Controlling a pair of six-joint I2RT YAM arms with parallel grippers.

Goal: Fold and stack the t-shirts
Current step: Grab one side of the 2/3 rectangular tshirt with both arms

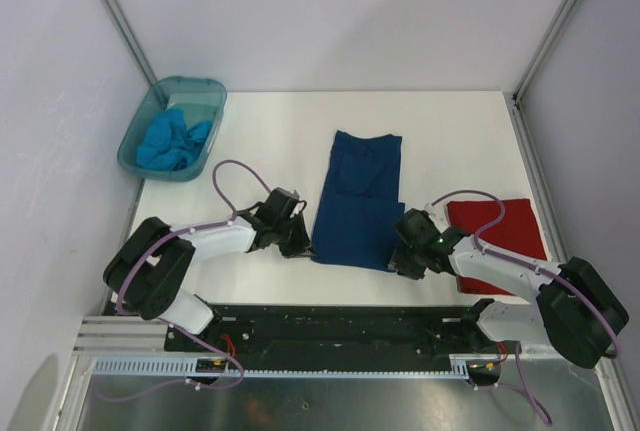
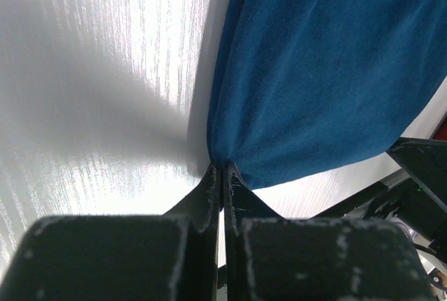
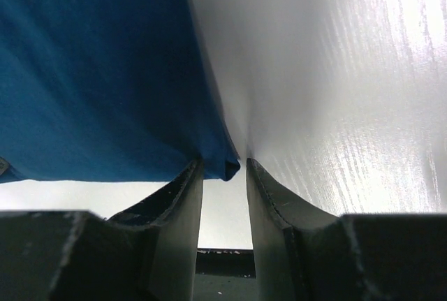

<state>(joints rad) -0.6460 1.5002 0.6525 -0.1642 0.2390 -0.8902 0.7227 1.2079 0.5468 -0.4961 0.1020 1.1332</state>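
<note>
- A navy shirt (image 1: 358, 201) lies on a white surface (image 1: 270, 141) in the middle of the overhead view. It is spread as a long shape that runs away from the two robot arms, and it is narrower at the far end.
- The left tool (image 1: 303, 244) sits at the near left corner of the navy shirt.
- In the left wrist view, the left tool (image 2: 222, 170) has its fingers pressed together on that corner. The navy shirt (image 2: 328, 70) fans out from the pinch in soft folds.
- The right tool (image 1: 397, 261) sits at the near right corner of the navy shirt.
- In the right wrist view, the right tool (image 3: 223, 175) has its fingers partly apart. The corner of the navy shirt (image 3: 98, 70) pokes between them and lies against one finger. A bright sliver of surface shows beside the other finger, so the cloth is not pinched.
- A red shirt (image 1: 510, 223) lies flat as a folded rectangle to the right of the navy shirt. The right arm partly covers it.
- A turquoise shirt (image 1: 175, 141) is crumpled inside a see-through teal tub (image 1: 205, 91), well to the left of the navy shirt and farther from the arms.
</note>
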